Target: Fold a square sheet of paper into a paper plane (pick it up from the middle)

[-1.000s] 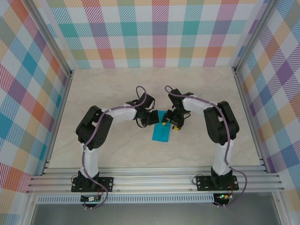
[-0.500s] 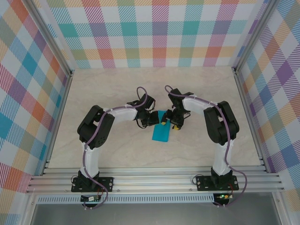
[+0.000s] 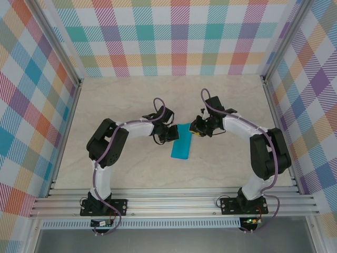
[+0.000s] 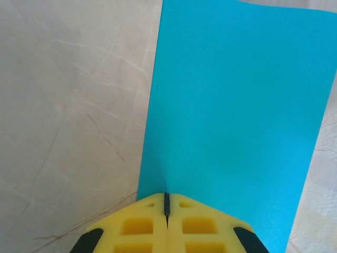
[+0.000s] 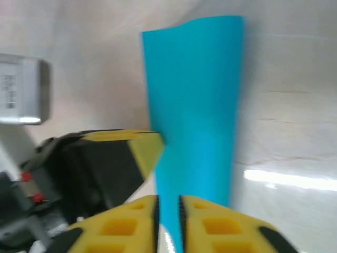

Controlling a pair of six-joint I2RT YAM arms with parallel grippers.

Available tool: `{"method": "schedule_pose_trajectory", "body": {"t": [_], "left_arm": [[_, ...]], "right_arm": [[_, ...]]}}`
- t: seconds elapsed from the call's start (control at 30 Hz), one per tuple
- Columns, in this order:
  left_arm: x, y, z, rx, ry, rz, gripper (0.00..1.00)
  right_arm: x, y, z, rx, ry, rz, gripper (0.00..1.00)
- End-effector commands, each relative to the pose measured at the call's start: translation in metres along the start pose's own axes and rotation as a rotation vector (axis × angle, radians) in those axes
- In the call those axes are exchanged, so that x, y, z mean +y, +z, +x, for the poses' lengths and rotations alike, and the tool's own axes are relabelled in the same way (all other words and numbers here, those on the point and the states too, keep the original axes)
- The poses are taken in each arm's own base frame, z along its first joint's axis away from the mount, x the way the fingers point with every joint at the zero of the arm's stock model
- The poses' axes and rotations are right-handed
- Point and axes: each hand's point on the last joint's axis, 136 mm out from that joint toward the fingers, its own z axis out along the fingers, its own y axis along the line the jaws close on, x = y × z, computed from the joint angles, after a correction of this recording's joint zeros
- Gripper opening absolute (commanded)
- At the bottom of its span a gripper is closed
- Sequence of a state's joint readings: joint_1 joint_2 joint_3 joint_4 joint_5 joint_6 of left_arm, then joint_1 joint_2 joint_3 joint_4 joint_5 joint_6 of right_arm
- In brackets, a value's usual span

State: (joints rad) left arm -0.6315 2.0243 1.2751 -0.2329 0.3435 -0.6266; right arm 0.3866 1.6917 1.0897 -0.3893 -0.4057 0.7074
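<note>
two arms at the folded square sheet of paper [image 3: 180,142], middle of the table [image 3: 121,100] | my left gripper [image 4: 167,197] shut, empty, tip on its edge | my right gripper [image 5: 167,204] swung right, narrowed to a slit at the far corner, empty | likely next fold

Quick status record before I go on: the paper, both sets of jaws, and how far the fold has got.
paper: paper sheet, teal, showing as a narrow rectangle
location: on the table, between the two arms
left gripper: jaws shut, tips at the sheet's near edge; pinching or pressing unclear
right gripper: jaws closed narrow, sheet below them
far end of sheet: curls up slightly in the right wrist view
plane: no pointed shape yet
</note>
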Motion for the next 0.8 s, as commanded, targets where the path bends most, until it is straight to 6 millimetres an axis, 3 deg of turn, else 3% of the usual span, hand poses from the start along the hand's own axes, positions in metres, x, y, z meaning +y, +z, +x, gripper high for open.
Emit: {"method": "schedule_pose_trajectory", "body": {"t": [0.0,0.43,0.77], "left_arm": [[0.026,0.012,0.026,0.073,-0.005,-0.083,0.00],[0.030,0.012,0.030,0.083,-0.006,-0.091,0.00],[0.032,0.014,0.031,0.087,-0.001,-0.093,0.00]], "right_arm": [[0.022,0.014,0.010,0.058,-0.014,-0.172,0.11],[-0.020,0.048,0.028,0.133,0.004,-0.120,0.06],[-0.052,0.055,0.038,0.114,-0.019,-0.079,0.08]]}}
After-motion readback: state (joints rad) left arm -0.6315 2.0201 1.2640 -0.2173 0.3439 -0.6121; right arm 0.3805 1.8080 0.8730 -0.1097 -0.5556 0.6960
